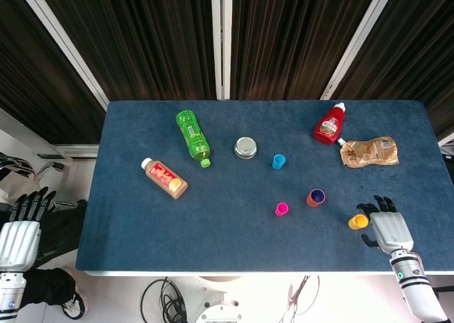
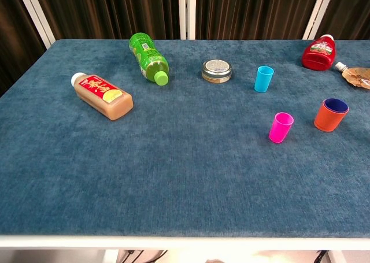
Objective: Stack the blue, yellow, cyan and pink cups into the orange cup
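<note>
The orange cup (image 1: 316,197) (image 2: 331,114) stands upright with the blue cup nested inside it, its blue rim showing. The pink cup (image 1: 282,209) (image 2: 281,127) stands a little to its left. The cyan cup (image 1: 279,162) (image 2: 263,79) stands farther back. The yellow cup (image 1: 358,221) sits near the table's front right, seen only in the head view. My right hand (image 1: 387,227) lies just right of the yellow cup, fingers apart, holding nothing. My left hand (image 1: 20,231) hangs off the table's left side, open and empty.
A green bottle (image 1: 193,136) and a brown drink bottle (image 1: 165,179) lie on the left half. A round tin (image 1: 245,148) sits mid-back. A red squeeze bottle (image 1: 330,126) and a crumpled brown packet (image 1: 369,151) lie at the back right.
</note>
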Available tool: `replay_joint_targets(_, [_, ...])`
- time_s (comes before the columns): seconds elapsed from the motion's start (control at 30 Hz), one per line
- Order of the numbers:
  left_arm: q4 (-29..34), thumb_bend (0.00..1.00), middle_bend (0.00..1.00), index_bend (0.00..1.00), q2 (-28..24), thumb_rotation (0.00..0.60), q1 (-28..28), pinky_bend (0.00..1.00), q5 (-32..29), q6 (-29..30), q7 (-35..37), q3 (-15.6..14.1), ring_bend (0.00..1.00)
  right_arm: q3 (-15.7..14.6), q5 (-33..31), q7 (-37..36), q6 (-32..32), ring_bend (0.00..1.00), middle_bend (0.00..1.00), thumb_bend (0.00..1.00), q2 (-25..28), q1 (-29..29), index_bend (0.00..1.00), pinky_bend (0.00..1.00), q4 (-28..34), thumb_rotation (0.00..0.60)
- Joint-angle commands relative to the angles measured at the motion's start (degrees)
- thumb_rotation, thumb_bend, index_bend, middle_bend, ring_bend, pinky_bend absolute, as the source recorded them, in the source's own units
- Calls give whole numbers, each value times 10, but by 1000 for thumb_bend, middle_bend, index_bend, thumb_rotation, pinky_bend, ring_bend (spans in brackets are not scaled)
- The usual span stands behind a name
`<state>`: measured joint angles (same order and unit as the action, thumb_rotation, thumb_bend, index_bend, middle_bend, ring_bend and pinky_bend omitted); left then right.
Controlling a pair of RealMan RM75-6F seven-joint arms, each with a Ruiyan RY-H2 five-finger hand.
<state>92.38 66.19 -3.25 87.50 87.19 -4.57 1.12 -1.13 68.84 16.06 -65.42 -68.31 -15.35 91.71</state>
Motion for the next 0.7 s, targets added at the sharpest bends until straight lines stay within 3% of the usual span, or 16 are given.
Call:
replay_joint_targets(0.03, [-1, 159, 7, 58, 0, 600, 0, 0, 0, 0, 0, 0, 0, 4, 5, -5, -7, 0, 286, 252, -10, 4, 297, 0, -9, 600])
replay_joint_targets(0.7, [-2, 159, 7, 58, 0, 600, 2, 0, -3, 1, 4, 1, 0, 18, 2, -5, -1, 15, 359, 286, -36, 5, 343, 0, -27, 600])
